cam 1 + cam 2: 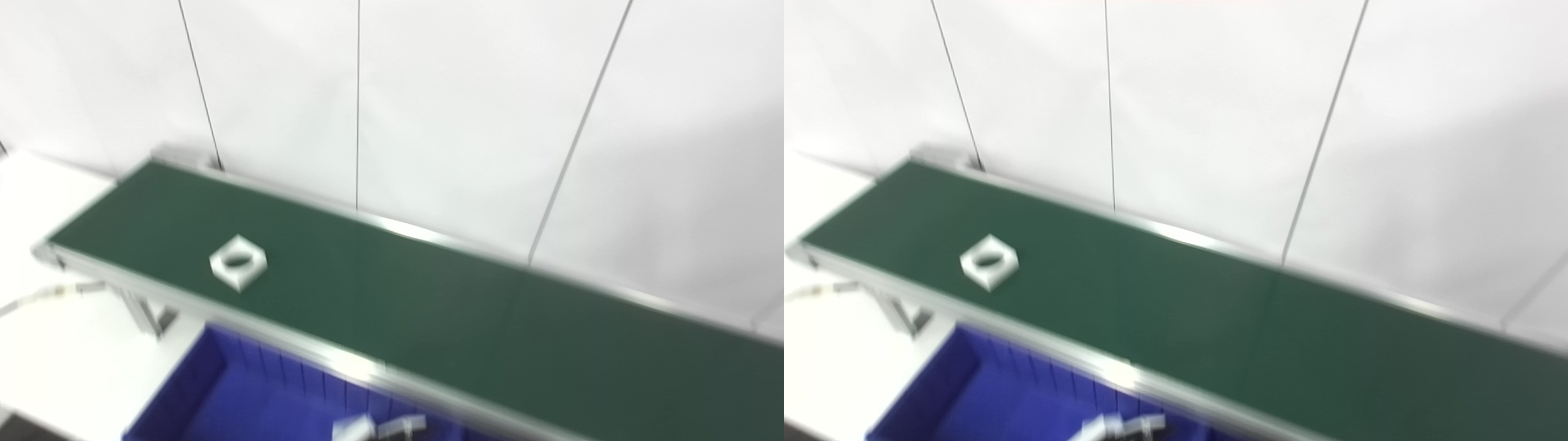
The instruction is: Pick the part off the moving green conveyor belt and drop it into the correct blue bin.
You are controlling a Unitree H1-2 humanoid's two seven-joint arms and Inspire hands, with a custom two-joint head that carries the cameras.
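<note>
Plainly, the white part (238, 262), a square block with a round hole, is lying flat on the green conveyor belt (429, 306) toward its left end, touching nothing else. Below the belt's near rail a blue bin (202, 392) is sitting on the white table (55, 355). Of the hands, only the tip of one gripper is showing, so their state cannot be told. Both views are blurring.

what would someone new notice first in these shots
A long green belt crosses the picture from upper left to lower right, in front of a white panelled wall. One small white square part with a round hole sits alone on it, near the left end. Below the belt's near edge is a blue bin with the pale, blurred tip of a gripper over it.
</note>
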